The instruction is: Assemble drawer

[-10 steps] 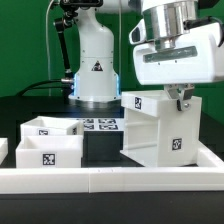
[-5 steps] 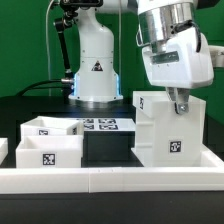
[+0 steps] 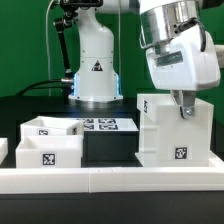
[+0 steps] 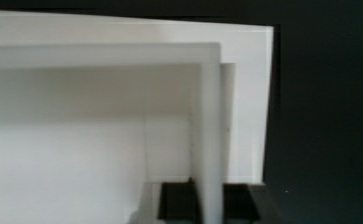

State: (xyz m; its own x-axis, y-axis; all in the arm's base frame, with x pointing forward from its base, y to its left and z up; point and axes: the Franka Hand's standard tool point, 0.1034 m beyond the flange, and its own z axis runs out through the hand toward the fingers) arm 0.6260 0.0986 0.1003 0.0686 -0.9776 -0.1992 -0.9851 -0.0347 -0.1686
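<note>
Housing (image 3: 172, 135): white, upright on counter (image 3: 105, 150), exterior view's right.
Claw (image 3: 183, 108): clamped on housing's top edge.
Near tray (image 3: 45, 152): exterior view's left.
Far tray (image 3: 50, 127): just behind it.
Marker board (image 3: 100, 125): flat, farther back, between trays and housing.
Rail (image 3: 110, 180): long, low, nearest.

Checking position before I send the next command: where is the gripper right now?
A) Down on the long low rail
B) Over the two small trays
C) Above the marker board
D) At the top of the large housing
D: the gripper sits at the top edge of the large housing on the exterior view's right, well apart from the two small trays.
</note>
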